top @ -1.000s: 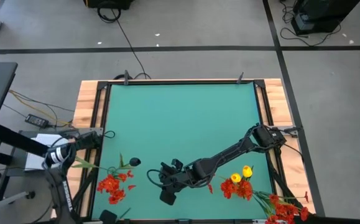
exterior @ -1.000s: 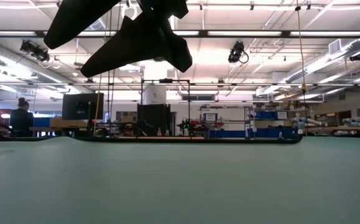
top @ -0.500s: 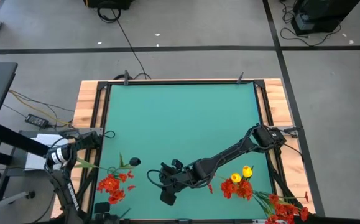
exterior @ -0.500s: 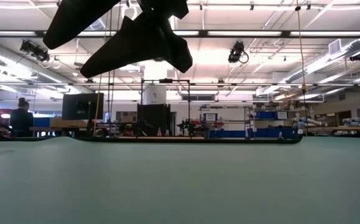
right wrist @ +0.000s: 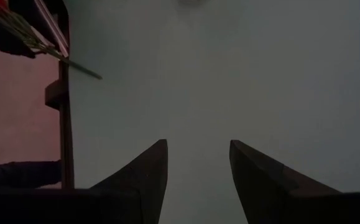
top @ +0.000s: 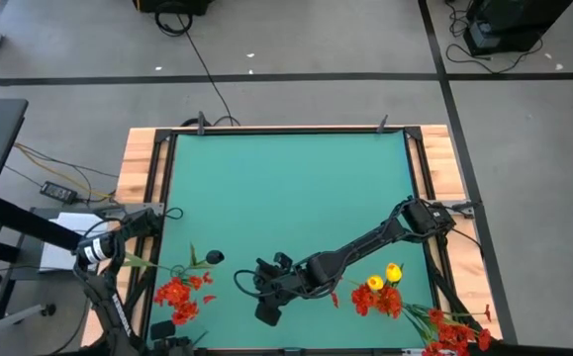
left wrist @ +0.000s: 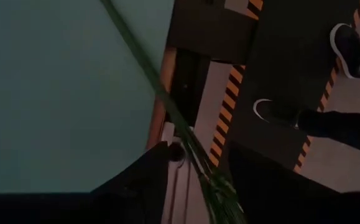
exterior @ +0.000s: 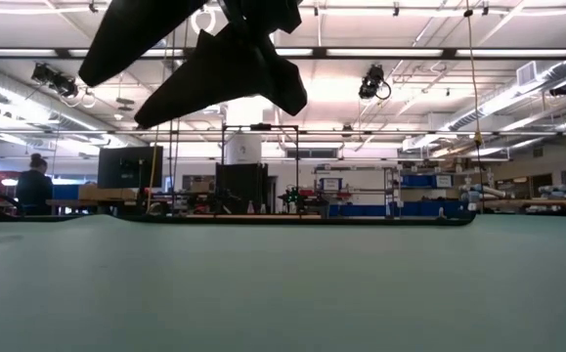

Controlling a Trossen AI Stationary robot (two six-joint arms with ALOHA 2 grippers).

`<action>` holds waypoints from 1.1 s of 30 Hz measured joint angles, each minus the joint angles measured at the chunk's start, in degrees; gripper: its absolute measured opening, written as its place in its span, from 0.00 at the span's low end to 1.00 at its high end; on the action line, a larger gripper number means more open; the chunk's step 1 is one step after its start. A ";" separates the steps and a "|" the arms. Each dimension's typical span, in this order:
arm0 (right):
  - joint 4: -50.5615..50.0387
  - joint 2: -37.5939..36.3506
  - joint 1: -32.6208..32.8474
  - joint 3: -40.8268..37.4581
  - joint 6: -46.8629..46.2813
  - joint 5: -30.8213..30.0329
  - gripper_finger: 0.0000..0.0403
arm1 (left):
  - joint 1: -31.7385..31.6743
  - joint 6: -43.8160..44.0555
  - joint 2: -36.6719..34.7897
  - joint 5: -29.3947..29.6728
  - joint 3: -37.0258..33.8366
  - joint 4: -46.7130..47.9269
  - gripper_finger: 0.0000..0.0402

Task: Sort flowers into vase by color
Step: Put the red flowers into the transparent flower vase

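No readable text, label, brand, number or sign is showing in any of the views. The only markings appearing are white lettering on the left arm, too small to read, and the yellow-and-black diagonal hazard stripes [left wrist: 228,106] running along the edges of the dark mat on the floor beside the table in the left wrist view, and the stripes are carrying no letters or figures. Small shapes on the distant shelves and equipment in the room behind the table are showing too small to read.
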State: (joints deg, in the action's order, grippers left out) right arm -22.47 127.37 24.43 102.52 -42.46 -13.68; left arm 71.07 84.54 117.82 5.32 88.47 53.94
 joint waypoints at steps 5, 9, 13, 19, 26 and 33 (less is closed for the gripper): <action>-1.13 0.00 0.04 0.00 -0.01 0.25 0.45 | 0.02 0.52 0.88 0.13 0.00 -0.70 0.43; -1.21 0.00 0.22 0.00 -0.02 0.27 0.45 | 0.02 0.52 0.97 0.17 0.00 0.57 0.37; -1.50 0.00 0.27 0.00 -1.19 0.30 0.45 | 0.21 0.65 2.03 0.81 0.00 0.10 0.23; -1.47 0.00 0.82 0.00 -2.63 0.34 0.45 | 0.17 0.54 2.56 0.78 0.07 -0.76 0.09; -1.47 0.00 1.87 0.00 -3.04 0.37 0.45 | 0.00 -0.18 2.60 -1.81 1.55 0.34 0.02; -1.17 0.00 2.40 0.00 -2.99 0.79 0.45 | 0.23 -5.04 2.67 -4.92 14.08 9.83 0.01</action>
State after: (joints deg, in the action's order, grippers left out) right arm -23.65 127.37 26.83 102.52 -45.45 -12.89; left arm 71.31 79.50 120.49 0.40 102.55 63.76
